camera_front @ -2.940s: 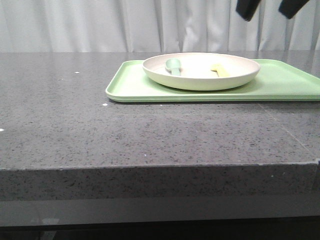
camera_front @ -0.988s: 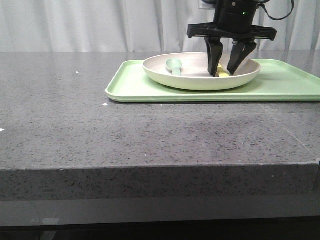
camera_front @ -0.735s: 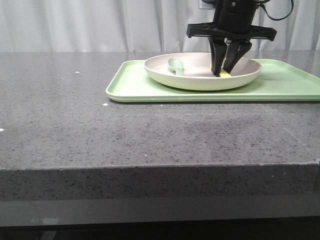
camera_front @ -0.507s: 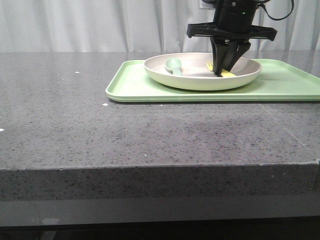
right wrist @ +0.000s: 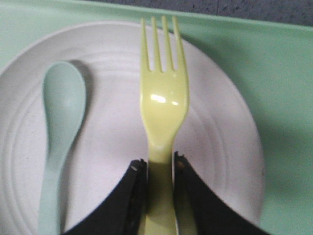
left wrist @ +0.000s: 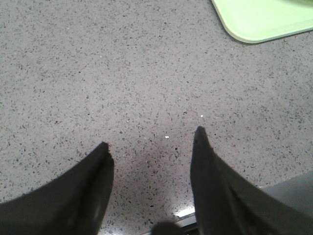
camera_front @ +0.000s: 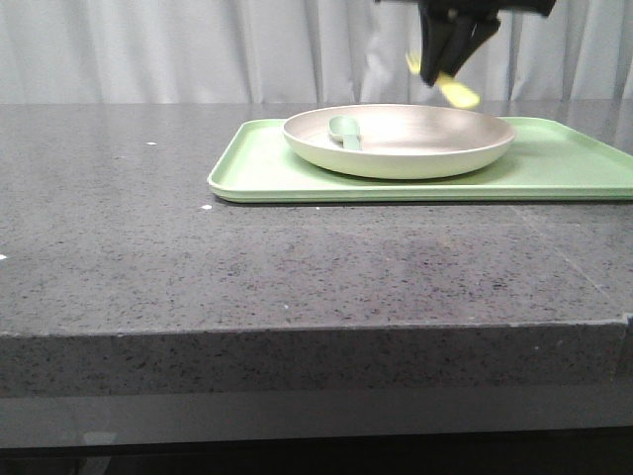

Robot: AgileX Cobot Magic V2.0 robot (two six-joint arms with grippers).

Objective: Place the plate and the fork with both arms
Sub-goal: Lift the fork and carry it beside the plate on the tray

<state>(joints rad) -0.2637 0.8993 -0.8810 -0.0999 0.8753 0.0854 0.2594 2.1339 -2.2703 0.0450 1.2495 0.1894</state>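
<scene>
One fork (right wrist: 162, 105) between right end effector (right wrist: 157, 169) fingers.

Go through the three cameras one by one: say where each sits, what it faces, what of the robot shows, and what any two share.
Front view: low at the table's edge, facing forward at the tray, plate and spoon; the right claw holds the fork above the plate.
Left wrist view: on the left arm, looking down at bare table and a tray corner; left claw open.
Right wrist view: on the right arm, above the plate; claw fingers clamp the fork's handle.
Shared: front and right wrist views both show fork, spoon, plate.
</scene>
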